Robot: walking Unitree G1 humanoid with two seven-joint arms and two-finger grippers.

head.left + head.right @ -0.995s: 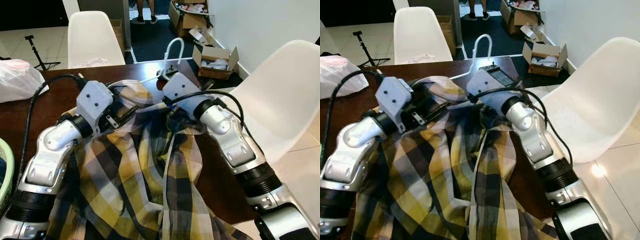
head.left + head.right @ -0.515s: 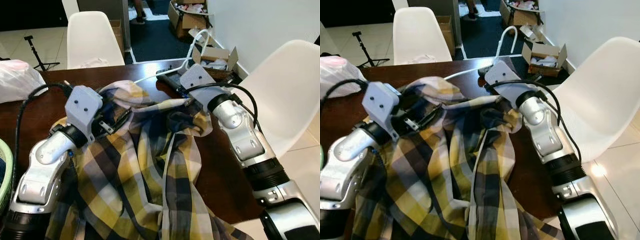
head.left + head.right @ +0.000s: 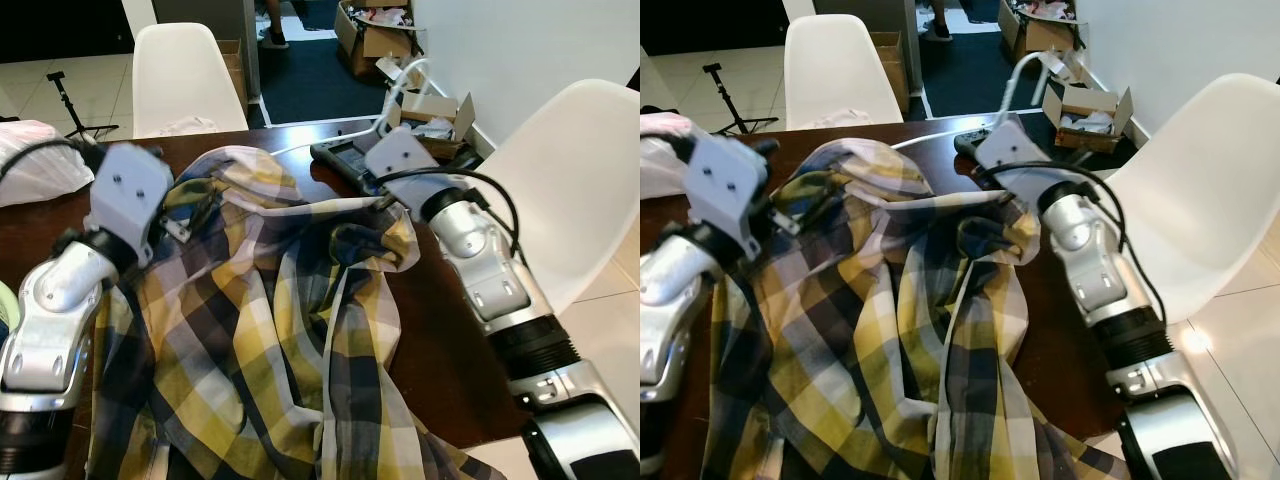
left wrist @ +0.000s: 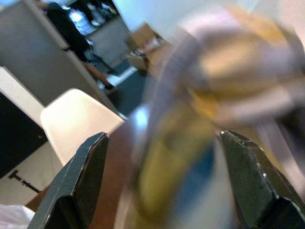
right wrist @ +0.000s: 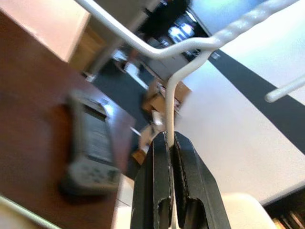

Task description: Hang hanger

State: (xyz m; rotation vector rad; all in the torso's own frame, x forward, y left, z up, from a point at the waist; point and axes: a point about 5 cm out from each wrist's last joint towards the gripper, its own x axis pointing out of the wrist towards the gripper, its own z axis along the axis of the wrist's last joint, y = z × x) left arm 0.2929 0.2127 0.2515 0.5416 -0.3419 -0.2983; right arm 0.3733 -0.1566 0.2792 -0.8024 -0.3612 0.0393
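Note:
A yellow, navy and white plaid shirt [image 3: 270, 310] lies crumpled over the dark wooden table [image 3: 440, 340]. The white wire hanger [image 3: 404, 76] stands at the table's far right edge, hook up, one arm running left under the shirt's collar. My right gripper [image 5: 169, 143] is shut on one of the hanger's arms just below the neck, also seen from the head [image 3: 381, 127]. My left gripper [image 4: 167, 152] is open, with blurred shirt fabric between its fingers [image 4: 90, 164]. It sits at the shirt's far left shoulder [image 3: 188, 208].
A dark remote-like device [image 3: 340, 155] lies on the table beside the right gripper. White chairs stand behind the table [image 3: 185, 75] and at its right [image 3: 560, 180]. Open cardboard boxes [image 3: 430, 110] sit on the floor beyond. A white plastic bag [image 3: 30, 160] lies far left.
My right gripper has carried the hanger right and away toward the table's far corner. My left arm has swung left, and the shirt's collar end has spread out leftward with it.

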